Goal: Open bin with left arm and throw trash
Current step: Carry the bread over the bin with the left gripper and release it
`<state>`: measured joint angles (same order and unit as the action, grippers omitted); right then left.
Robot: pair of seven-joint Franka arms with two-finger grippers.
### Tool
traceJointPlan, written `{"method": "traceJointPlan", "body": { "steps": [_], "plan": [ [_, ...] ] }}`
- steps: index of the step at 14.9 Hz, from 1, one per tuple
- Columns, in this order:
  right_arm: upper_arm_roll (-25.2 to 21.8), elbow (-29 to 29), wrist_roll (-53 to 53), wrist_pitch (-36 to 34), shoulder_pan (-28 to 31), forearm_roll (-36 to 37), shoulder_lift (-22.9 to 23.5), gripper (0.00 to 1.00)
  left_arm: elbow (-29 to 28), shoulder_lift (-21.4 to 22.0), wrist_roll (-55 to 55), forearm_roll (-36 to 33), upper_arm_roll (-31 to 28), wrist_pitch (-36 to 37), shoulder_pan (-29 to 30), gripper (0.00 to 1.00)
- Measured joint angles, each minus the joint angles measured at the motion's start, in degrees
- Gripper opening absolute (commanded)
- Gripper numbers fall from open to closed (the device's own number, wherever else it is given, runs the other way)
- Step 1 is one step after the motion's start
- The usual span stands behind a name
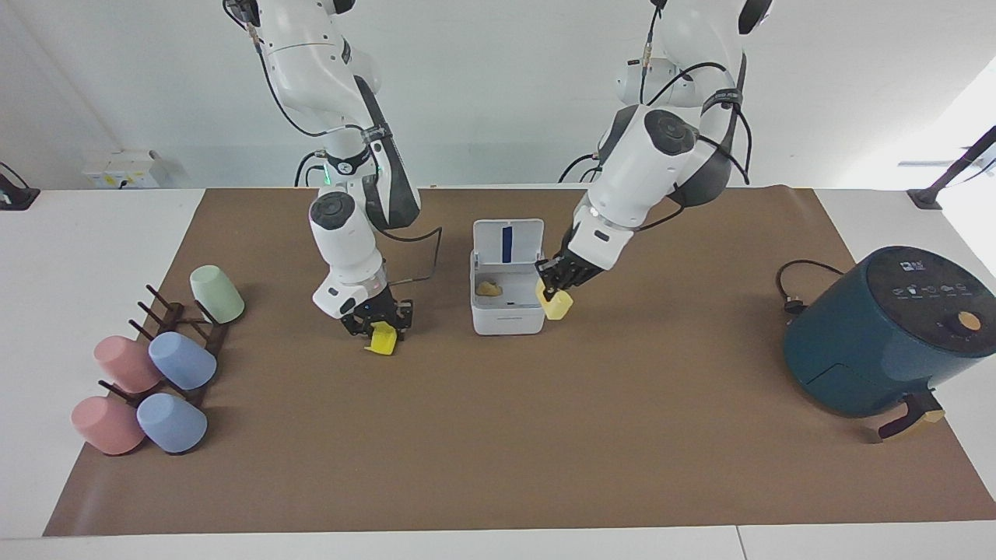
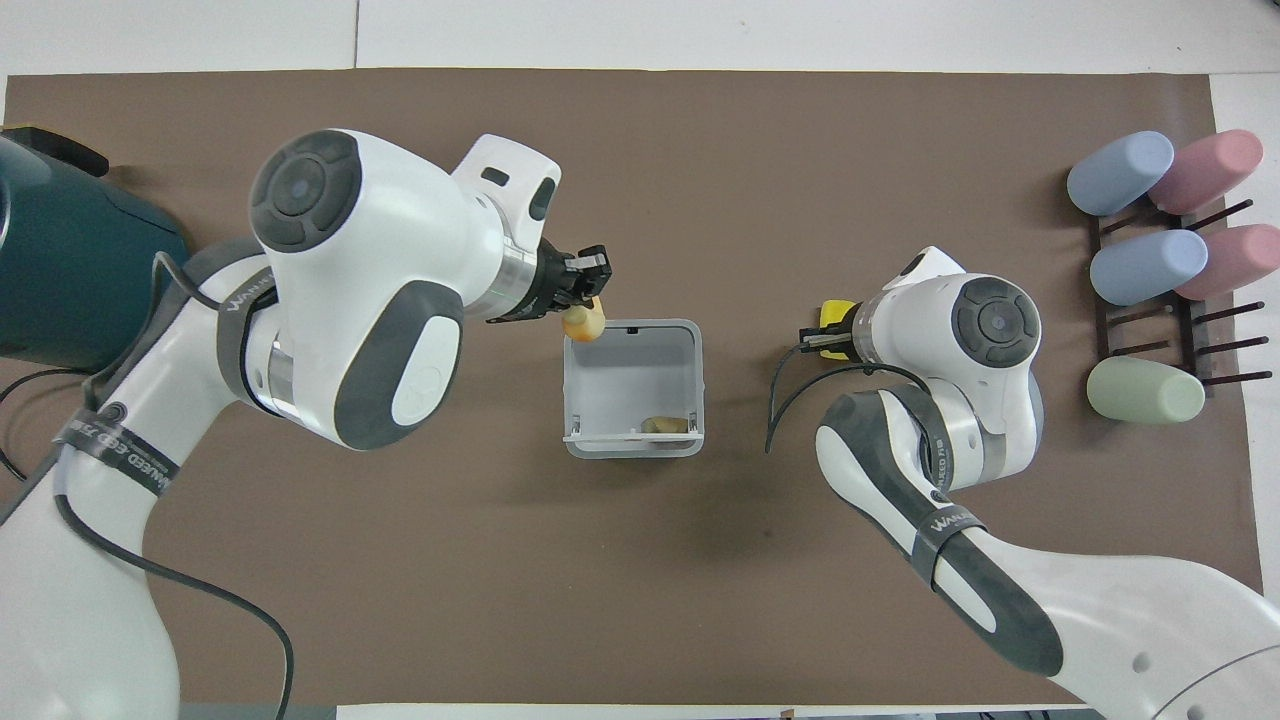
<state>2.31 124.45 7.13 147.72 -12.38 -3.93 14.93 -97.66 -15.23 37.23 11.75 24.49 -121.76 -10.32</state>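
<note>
The white bin (image 1: 510, 315) stands mid-table with its lid (image 1: 507, 243) flipped up; it also shows in the overhead view (image 2: 630, 330). A tan-orange crumb (image 1: 488, 288) lies inside it. My left gripper (image 1: 554, 289) is shut on the pale yellow chunk (image 1: 555, 305) and holds it in the air at the bin's rim, on the side toward the left arm's end; the overhead view shows the chunk (image 2: 583, 322) over the bin's corner. My right gripper (image 1: 380, 327) is down at the mat, closing on the bright yellow notched piece (image 1: 383, 341), beside the bin toward the right arm's end.
A dark-teal air fryer (image 1: 887, 330) with its black cable (image 1: 794, 295) stands at the left arm's end. A dark rack (image 1: 183, 330) with several pastel cups (image 1: 180, 362) lies at the right arm's end.
</note>
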Motion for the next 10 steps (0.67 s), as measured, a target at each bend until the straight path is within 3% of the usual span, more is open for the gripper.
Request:
{"method": "traceJointPlan", "body": {
  "steps": [4,7,9,10],
  "plan": [
    [-0.11,-0.35,0.73,-0.45,0.20,0.15,-1.58,0.00,-3.96,-0.28,-5.33,0.16,0.70,-0.04,-4.15,0.00],
    [-0.06,-3.64,5.53,-6.98,0.19,0.16,-3.96,0.00,-6.67,-0.40,-8.21,0.18,0.71,-0.73,-5.36,0.00],
    [0.05,-8.24,8.73,-13.71,0.06,0.17,-5.07,0.00,-7.85,-0.41,-8.85,0.19,0.70,-2.62,-5.45,0.99],
    [0.13,-10.73,10.10,-16.75,0.01,0.16,-5.31,0.00,-8.03,-0.42,-8.96,0.19,0.65,-3.16,-5.44,1.00]
  ]
}}
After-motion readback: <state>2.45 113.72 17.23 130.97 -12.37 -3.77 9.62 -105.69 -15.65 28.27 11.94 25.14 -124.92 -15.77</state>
